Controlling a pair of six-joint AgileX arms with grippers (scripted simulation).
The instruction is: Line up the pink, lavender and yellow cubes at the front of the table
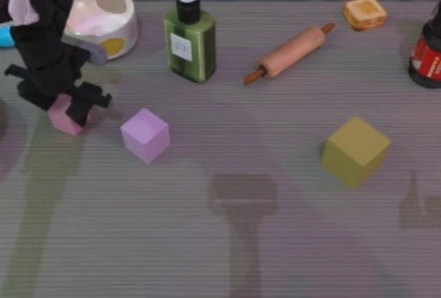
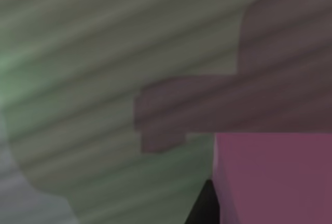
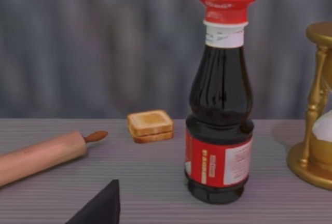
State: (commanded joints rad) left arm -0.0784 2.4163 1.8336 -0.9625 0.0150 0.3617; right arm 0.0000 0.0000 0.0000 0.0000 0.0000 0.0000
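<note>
At the table's left, my left gripper (image 1: 65, 105) stands shut on the small pink cube (image 1: 62, 120). In the left wrist view the pink cube (image 2: 275, 177) fills one corner, pressed against a dark fingertip (image 2: 206, 208). The lavender cube (image 1: 145, 134) rests just to the right of it, apart from the gripper. Right of centre lies the large yellow cube (image 1: 355, 150). My right gripper (image 3: 155, 220) is parked off the table's right side, out of the top view, and open; only one of its fingers (image 3: 104, 206) shows.
Along the back stand a white bowl (image 1: 103, 21), a green soap dispenser (image 1: 189, 36), a rolling pin (image 1: 289, 53), a toast block (image 1: 364, 13) and a dark sauce bottle (image 1: 427, 50). A gold hourglass (image 3: 316, 110) stands by the bottle.
</note>
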